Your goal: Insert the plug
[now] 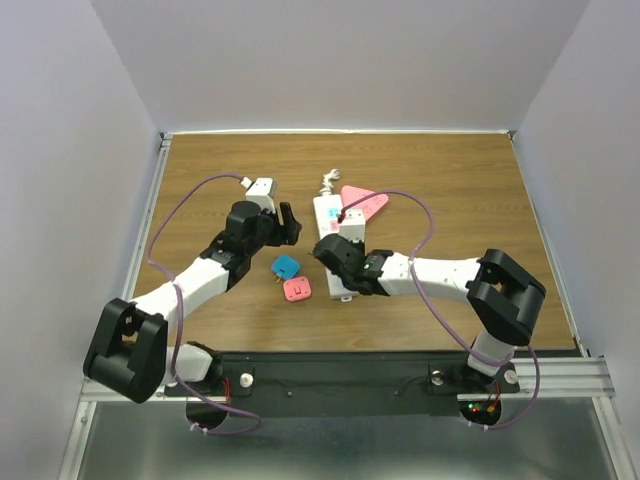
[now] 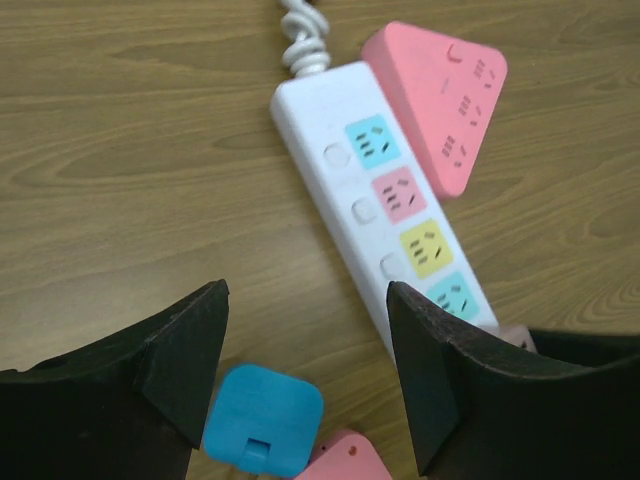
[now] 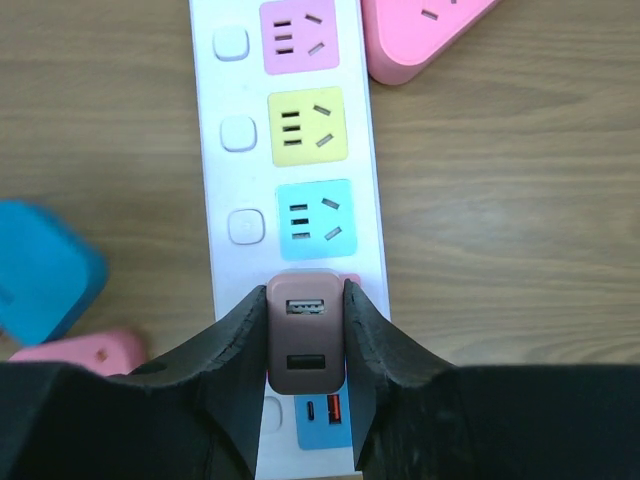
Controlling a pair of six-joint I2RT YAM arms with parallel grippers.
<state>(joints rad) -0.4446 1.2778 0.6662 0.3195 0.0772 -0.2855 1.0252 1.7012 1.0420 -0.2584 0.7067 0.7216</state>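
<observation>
Right gripper [image 3: 305,293] is closed on the plug [image 3: 305,352], a small brownish-pink block with two USB ports on its upper face, one finger pressed against each side. The plug stands on the white power strip [image 3: 215,150], over a pink socket just beside the light-blue one. Whether its prongs are seated in the socket cannot be told, since the block and the fingers hide the contact.

Left gripper [image 2: 305,290] is open and holds nothing. It hangs above the bare table [image 1: 450,180], left of the strip, with its fingers spread wide.

The strip lies roughly lengthwise away from the arms, its coiled white cord at the far end. A pink triangular adapter [image 2: 440,95] lies against the strip's right side near that far end.

A blue square plug [image 2: 262,420] lies on the table to the left of the strip's near half. A pink square plug [image 1: 297,290] lies just beside it, nearer the arms.
</observation>
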